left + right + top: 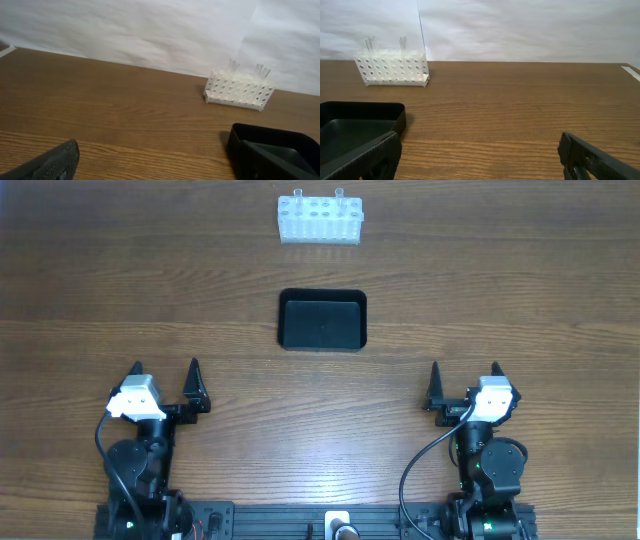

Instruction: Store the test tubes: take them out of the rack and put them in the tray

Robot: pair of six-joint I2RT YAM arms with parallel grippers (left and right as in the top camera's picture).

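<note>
Here the left gripper and right gripper both sit spread wide, holding nothing, above the brown wooden table. Ahead, between them, lies a black rectangular plastic tray (its floor bare); beyond it, a white perforated rack holds two clear test tubes.

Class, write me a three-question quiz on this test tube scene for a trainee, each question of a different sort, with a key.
1. True or false: the tray already holds a test tube.
2. How many test tubes stand in the rack?
3. The left tool and the right tool are: A) both open and holding nothing; B) both shut; C) left shut on a tube, right open.
Key: 1 false; 2 two; 3 A.
</note>
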